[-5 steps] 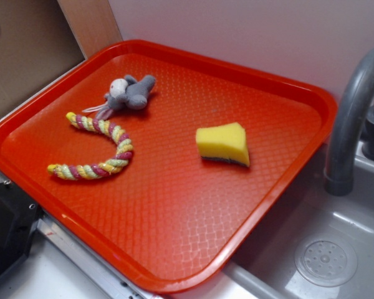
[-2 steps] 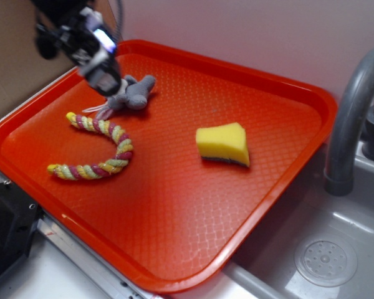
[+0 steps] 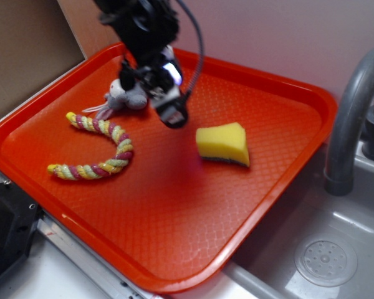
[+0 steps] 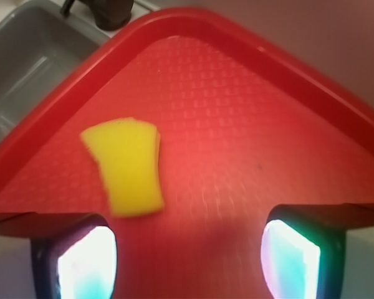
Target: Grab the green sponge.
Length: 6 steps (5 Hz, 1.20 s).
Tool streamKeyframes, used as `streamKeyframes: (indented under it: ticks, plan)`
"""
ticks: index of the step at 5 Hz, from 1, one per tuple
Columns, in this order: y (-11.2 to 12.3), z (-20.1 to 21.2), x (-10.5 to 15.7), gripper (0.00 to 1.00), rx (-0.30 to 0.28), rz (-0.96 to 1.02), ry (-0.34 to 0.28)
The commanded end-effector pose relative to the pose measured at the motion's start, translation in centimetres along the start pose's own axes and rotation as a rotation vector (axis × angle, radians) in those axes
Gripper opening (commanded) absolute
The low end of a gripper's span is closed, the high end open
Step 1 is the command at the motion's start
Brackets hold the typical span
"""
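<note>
The green sponge point(image 3: 223, 144) is seen lying on the red tray point(image 3: 174, 237), near the sink side. The gripper point(image 3: 168, 109) is held above, jaws apart, nothing held.

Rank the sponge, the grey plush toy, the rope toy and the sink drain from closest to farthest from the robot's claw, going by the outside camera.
From the gripper:
1. Green sponge and grey plush animal: too close to call; sponge to its right, plush behind to its left.
2. Rope toy, on the tray's left side.
3. Sink drain, off the tray, lower right.
</note>
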<state>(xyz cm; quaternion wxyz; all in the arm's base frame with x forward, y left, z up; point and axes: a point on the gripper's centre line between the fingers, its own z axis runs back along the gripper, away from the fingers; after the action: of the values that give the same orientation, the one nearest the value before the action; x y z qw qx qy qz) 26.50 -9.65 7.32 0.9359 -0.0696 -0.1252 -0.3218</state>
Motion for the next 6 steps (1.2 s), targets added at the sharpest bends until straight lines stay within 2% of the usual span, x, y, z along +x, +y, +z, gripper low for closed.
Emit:
streamKeyframes:
  ticks: [1, 2, 3, 4, 6]
  plan:
    - [-4.6, -2.6, 1.9, 1.0, -0.112, -0.168, -0.004]
    - [-5.6, -2.8, 2.1, 1.0, -0.095, -0.189, 0.007]
    - [-5.0, -3.9, 2.0, 1.0, -0.056, -0.165, 0.054]
    - [-4.3, -4.8, 1.8, 0.0, -0.033, -0.151, 0.09]
    - [-3.8, -4.2, 1.4, 0.0, 0.008, -0.12, 0.101]
